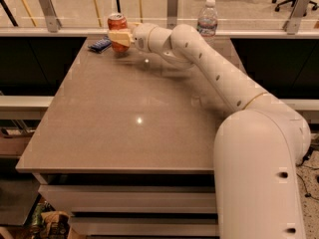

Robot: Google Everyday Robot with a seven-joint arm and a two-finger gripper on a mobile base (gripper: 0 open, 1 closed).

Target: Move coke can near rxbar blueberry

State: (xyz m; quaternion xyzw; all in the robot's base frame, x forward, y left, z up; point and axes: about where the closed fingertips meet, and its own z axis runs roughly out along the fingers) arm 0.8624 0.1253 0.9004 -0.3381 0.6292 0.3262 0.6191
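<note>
The coke can (117, 24), red-orange with a silver top, stands upright at the far left of the table. My gripper (118, 36) is at the can, with its pale fingers (117, 36) across the can's middle, shut on it. The rxbar blueberry (99, 45), a flat dark blue bar, lies on the table just left of the can, a short gap away. My white arm reaches to the can from the lower right across the table.
A clear plastic water bottle (207, 20) stands at the table's far edge, right of my arm. The brown table (139, 128) ends in a glass rail with metal posts (172, 6) behind. Dark drop-offs flank both sides.
</note>
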